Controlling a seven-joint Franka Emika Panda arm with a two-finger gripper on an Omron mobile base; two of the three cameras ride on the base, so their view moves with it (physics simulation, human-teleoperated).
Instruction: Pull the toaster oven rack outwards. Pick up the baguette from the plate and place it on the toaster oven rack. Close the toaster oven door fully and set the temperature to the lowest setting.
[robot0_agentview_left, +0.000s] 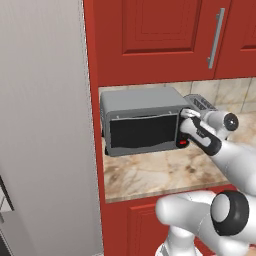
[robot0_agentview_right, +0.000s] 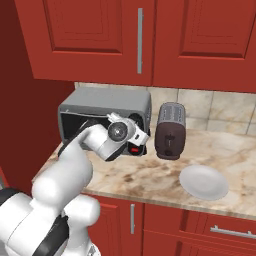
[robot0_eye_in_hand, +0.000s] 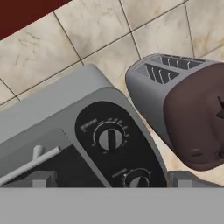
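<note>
Right base view adds plate (robot0_agentview_right: 204, 183), toaster (robot0_agentview_right: 170, 131) beside toaster oven (robot0_agentview_right: 107, 107).

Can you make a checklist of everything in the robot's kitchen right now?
Surface: marble counter, bare patches showing.
Job's things: toaster oven at the counter's left end, door shut, two knobs on its right side; plate with no bread on it.
Clutter: brown slot toaster right of the oven.
Grippers: gripper open, near the oven's knobs, holding nothing.
Cables: nothing seen.
Surroundings: red cabinets, tiled wall.
</note>
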